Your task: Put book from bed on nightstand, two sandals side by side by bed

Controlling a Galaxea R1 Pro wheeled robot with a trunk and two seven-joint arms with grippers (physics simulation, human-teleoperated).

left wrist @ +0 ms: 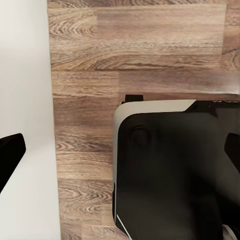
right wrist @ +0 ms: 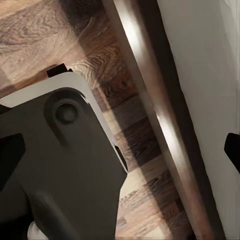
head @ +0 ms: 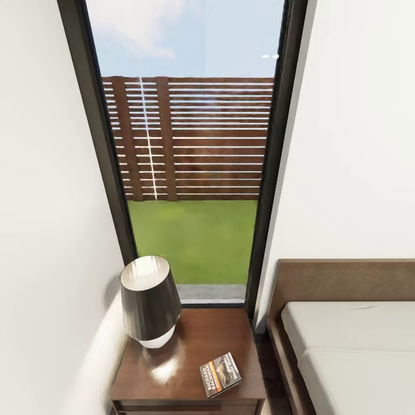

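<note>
Both arms hang low, and their cameras look down at the wood-plank floor (left wrist: 140, 45). In the left wrist view the two black fingertips (left wrist: 10, 157) of the left gripper (left wrist: 122, 152) sit far apart, so it is spread wide with nothing in it. It hangs over the robot's dark base (left wrist: 175, 170), with a white wall (left wrist: 22, 75) close beside. The right gripper (right wrist: 122, 150) is spread wide too. It hangs over the base, close to the brown frame of the bed (right wrist: 150, 100).

The book (head: 221, 374) lies flat on the nightstand (head: 196, 340), near its front right corner. A lamp (head: 150, 302) with a dark shade stands at the back left, apart from the book. The bed sits to the right, with a thin strip of floor between it and the nightstand. Behind stands a tall window (head: 190, 155) with grass and a wooden fence outside.
</note>
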